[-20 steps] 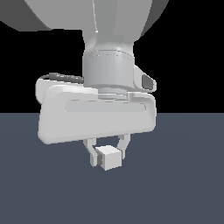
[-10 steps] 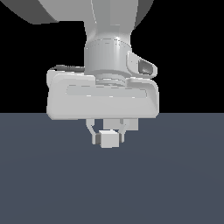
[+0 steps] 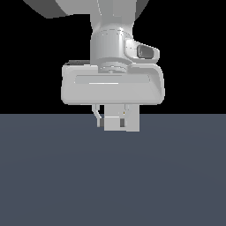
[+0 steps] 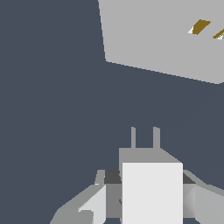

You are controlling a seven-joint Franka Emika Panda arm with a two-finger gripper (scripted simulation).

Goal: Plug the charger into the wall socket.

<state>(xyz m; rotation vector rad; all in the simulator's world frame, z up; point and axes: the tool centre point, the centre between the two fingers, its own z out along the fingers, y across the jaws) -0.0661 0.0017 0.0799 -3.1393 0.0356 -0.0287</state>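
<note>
My gripper (image 3: 113,120) hangs under the wide grey hand and is shut on the charger (image 3: 112,124), a small white-grey cube. In the wrist view the charger (image 4: 151,192) sits between the two fingers (image 4: 89,208), and two thin prongs (image 4: 133,138) stick out of its front. The wall socket (image 4: 166,39) is a flat light-grey plate ahead of the prongs, with two small brown slots (image 4: 200,26) near its middle. The slots lie off to one side of the prongs' line, and a gap of dark floor separates prongs and plate. In the exterior view a light-grey patch right behind the fingers (image 3: 132,120) looks like the socket.
A dark blue-grey floor (image 3: 110,185) fills the lower half of the exterior view, with black background above. The arm's wrist (image 3: 115,44) and hand block most of what lies behind them.
The gripper with the charger has moved away from the exterior camera, so it sits higher and looks smaller in that view. The grip on the cube has not changed.
</note>
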